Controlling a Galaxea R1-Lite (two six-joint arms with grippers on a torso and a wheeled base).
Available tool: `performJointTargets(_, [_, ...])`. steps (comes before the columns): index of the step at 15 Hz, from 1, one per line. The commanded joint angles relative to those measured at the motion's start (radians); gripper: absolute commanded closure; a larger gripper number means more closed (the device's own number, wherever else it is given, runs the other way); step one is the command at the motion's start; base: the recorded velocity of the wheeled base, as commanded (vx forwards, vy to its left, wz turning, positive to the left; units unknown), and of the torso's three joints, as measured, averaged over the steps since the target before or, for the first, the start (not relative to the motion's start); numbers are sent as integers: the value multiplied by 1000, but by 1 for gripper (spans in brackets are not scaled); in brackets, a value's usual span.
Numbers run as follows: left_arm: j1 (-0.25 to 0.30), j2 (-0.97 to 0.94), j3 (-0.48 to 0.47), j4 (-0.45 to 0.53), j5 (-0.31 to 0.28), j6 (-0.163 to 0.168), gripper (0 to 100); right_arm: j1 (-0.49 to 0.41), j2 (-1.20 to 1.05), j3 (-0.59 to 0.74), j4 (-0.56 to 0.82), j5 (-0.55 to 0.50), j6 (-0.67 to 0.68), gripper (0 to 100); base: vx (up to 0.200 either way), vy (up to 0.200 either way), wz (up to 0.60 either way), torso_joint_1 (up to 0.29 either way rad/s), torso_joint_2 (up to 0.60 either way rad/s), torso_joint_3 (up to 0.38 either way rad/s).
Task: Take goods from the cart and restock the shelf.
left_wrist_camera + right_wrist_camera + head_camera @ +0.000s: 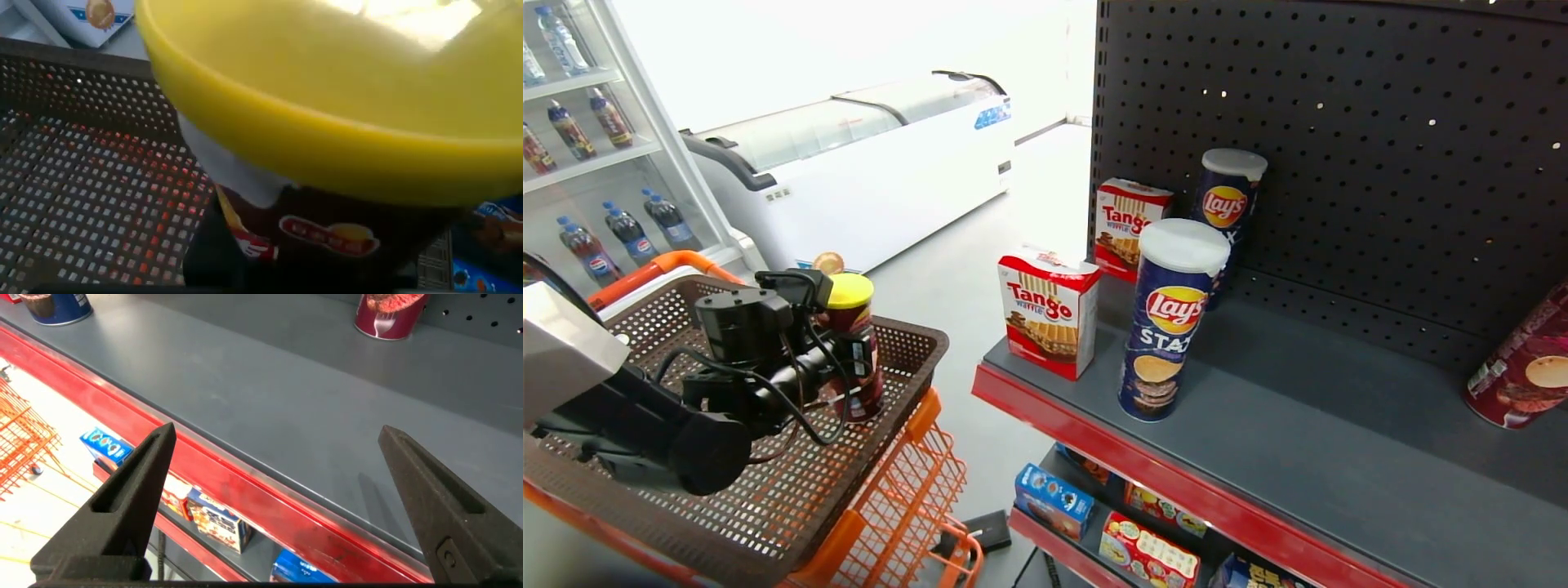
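Note:
In the head view my left gripper (856,359) is shut on a dark red can with a yellow lid (851,327), held upright inside the brown cart basket (768,506). The left wrist view looks down past the yellow lid (327,106) to the can's dark side. The grey shelf board (1298,425) carries two wafer boxes (1048,312) (1129,224), two blue cans (1172,318) (1227,204) and a tilted maroon can (1523,363). My right gripper (278,433) is open and holds nothing above the shelf's red front edge (245,469), with the maroon can (388,314) beyond it.
A white chest freezer (866,163) and a glass-door drinks fridge (588,147) stand behind the cart. The lower shelf holds more boxes (1054,498). Bare grey board lies between the front blue can and the maroon can.

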Motion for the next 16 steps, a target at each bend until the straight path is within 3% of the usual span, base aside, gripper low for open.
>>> performJointTargets(1, [-3, -2, 6, -3, 0, 0, 100, -1, 0, 0, 0, 0, 0, 0, 0, 0, 0, 0, 0, 0])
performJointTargets(4, [-15, -39, 12, -9, -2, 1, 100, 1, 0, 0, 0, 0, 0, 0, 0, 0, 0, 0, 0, 0])
performJointTargets(8, [-66, -209, 58, 37, -38, -2, 100, -1, 0, 0, 0, 0, 0, 0, 0, 0, 0, 0, 0, 0])
performJointTargets(13, [-143, -379, 92, 74, -38, 5, 100, 1, 0, 0, 0, 0, 0, 0, 0, 0, 0, 0, 0, 0])
performJointTargets(16, [-223, -438, 121, 84, -71, 69, 100, 1, 0, 0, 0, 0, 0, 0, 0, 0, 0, 0, 0, 0])
